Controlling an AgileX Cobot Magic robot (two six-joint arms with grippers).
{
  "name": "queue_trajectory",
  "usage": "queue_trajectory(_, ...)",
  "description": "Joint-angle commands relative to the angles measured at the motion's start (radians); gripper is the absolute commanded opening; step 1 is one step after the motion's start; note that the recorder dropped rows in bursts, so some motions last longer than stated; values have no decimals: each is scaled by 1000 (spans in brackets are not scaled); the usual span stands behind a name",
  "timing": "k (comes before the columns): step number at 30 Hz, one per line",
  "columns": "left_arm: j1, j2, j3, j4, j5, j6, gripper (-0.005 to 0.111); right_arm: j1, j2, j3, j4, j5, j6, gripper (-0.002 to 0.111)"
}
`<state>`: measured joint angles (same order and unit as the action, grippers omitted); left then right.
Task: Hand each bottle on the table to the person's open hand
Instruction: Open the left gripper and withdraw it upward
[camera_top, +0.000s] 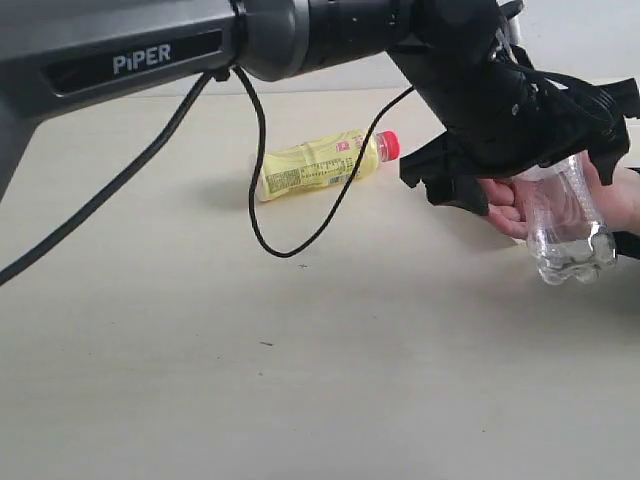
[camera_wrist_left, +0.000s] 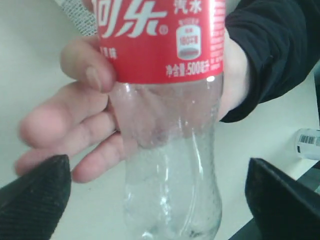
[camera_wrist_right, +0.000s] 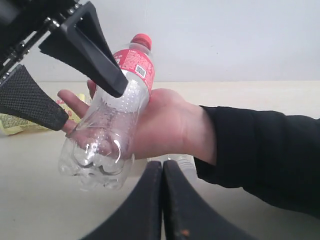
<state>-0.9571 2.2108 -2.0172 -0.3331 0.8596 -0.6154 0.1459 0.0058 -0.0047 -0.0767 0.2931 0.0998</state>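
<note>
A clear bottle with a red label and red cap (camera_top: 570, 235) (camera_wrist_right: 107, 135) lies in the person's open hand (camera_top: 503, 207) (camera_wrist_right: 165, 125), thumb and fingers around it (camera_wrist_left: 165, 150). My left gripper (camera_top: 530, 165) (camera_wrist_left: 162, 200) is open; its two black fingers (camera_wrist_left: 35, 195) stand apart on either side of the bottle's lower body without touching it. The yellow bottle with a red cap (camera_top: 315, 165) lies on its side on the table (camera_top: 300, 380), to the left of the hand. My right gripper (camera_wrist_right: 162, 170) is shut and empty, facing the hand.
A black cable (camera_top: 262, 190) hangs from the left arm and loops over the yellow bottle. Another clear bottle (camera_wrist_right: 182, 161) lies on the table under the person's wrist; its white barcode label (camera_wrist_left: 307, 144) shows beside the dark sleeve (camera_wrist_right: 260, 150).
</note>
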Motion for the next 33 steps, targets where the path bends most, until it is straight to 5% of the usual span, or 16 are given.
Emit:
queue_trajectory(1, 33, -44, 2, 30, 75, 51, 90, -1, -6, 5, -1, -9, -2, 0)
queue_trajectory(11, 61, -145, 2, 58, 264, 415, 81, -1, -6, 5, -1, -9, -2, 0)
queue_trajectory(14, 61, -176, 2, 85, 303, 477, 63, -1, -6, 5, -1, -9, -2, 0)
queue_trajectory(21, 61, -203, 2, 261, 361, 488, 0, -1, -6, 5, -1, -9, -2, 0)
queue_trajectory(27, 72, -215, 39, 368, 361, 530, 0, -1, -6, 5, -1, -9, -2, 0)
queue_trajectory(33, 152, -250, 115, 376, 361, 597, 0, -1, -6, 5, -1, -9, -2, 0)
